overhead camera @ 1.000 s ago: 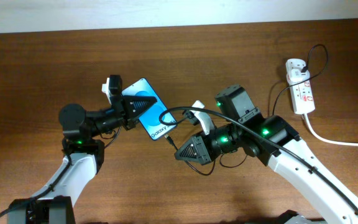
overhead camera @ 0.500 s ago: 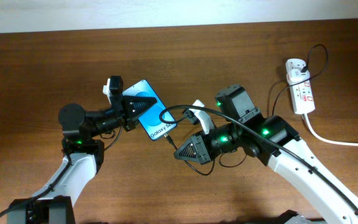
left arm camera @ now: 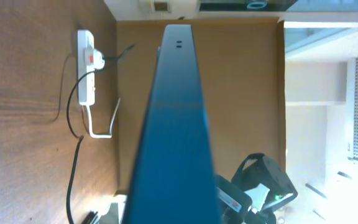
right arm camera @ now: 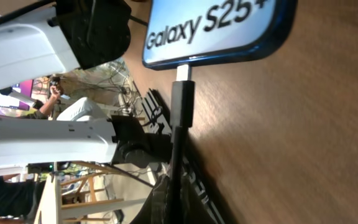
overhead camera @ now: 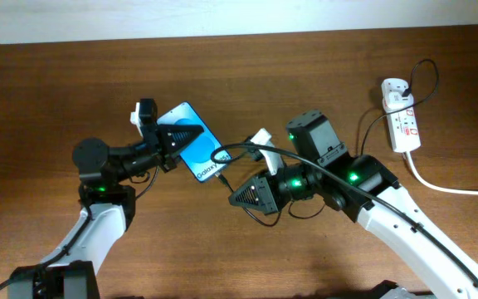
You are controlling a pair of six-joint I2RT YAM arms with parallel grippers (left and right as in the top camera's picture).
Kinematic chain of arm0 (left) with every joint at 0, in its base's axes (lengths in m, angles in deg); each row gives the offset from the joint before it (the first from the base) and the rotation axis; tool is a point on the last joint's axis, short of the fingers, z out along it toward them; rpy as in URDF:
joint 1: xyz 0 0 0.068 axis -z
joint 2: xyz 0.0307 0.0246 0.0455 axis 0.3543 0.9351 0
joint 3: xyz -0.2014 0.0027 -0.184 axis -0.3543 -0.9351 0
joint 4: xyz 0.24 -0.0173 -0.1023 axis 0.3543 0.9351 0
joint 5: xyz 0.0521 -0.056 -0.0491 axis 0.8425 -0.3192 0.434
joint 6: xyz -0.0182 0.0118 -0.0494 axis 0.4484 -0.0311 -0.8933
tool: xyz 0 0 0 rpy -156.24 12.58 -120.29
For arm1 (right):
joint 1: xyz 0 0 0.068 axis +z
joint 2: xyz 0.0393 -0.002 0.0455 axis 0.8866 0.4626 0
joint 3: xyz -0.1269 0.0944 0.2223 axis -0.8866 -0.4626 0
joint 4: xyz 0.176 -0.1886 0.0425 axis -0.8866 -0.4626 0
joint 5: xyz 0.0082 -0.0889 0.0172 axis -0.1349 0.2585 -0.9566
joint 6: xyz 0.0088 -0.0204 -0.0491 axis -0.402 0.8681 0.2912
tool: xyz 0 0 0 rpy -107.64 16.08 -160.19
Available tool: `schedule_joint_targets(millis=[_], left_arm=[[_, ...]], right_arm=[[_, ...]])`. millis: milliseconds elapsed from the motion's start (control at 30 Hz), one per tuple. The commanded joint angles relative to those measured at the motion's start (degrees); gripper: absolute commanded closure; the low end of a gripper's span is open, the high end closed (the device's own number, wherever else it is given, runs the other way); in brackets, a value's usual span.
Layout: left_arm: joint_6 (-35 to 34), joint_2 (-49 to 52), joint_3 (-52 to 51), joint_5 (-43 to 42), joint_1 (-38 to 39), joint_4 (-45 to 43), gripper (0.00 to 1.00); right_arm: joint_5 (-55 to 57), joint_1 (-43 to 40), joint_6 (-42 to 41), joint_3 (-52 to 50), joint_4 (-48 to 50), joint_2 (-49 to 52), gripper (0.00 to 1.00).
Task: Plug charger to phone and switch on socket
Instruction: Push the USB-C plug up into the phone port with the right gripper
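Plugging in: your left claw (overhead camera: 181,135) grips the phone (overhead camera: 204,156). Your right claw (overhead camera: 232,198), clamped on the charger (right arm camera: 182,106), should next push the plug into the phone's edge.

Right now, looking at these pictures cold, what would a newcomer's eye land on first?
The bright blue phone, gripped left of centre by the left pincer, stands out against the dark wooden table. Next is the black charger plug, its metal tip meeting the phone's bottom edge in the right wrist view. The white socket lies at the far right.
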State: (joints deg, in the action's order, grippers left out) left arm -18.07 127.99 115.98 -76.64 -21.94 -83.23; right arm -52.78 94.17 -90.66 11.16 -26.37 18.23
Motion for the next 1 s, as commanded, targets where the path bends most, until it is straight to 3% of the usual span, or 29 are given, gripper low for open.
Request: schedule_joint_targets(millis=[0, 267, 500, 667, 800, 967], left_arm=[[-0.02, -0.24, 1.03, -5.05, 1.29, -0.83, 1.0], [2.56, -0.24, 1.03, -6.95, 1.29, -1.92, 1.0], [2.45, -0.24, 1.03, -7.74, 1.29, -5.49, 1.0], [-1.44, -0.24, 1.03, -7.56, 1.29, -5.49, 1.0], [-1.4, -0.24, 1.03, -7.61, 1.29, -5.49, 1.0], [-1.4, -0.24, 1.03, -7.98, 1.29, -5.49, 1.0]], right_arm=[[3.13, 0.13, -0.22, 0.35, 2.99, 0.17, 0.96], [6.84, 0.13, -0.02, 0.35, 7.13, 0.17, 0.96], [10.43, 0.13, 0.0, 0.31, 5.16, 1.27, 0.96], [11.61, 0.13, 6.99, 0.28, 4.57, 1.84, 0.96], [18.95, 0.13, 7.13, 0.28, 4.63, 1.84, 0.96], [20.52, 0.13, 7.1, 0.28, 6.88, 1.84, 0.96]])
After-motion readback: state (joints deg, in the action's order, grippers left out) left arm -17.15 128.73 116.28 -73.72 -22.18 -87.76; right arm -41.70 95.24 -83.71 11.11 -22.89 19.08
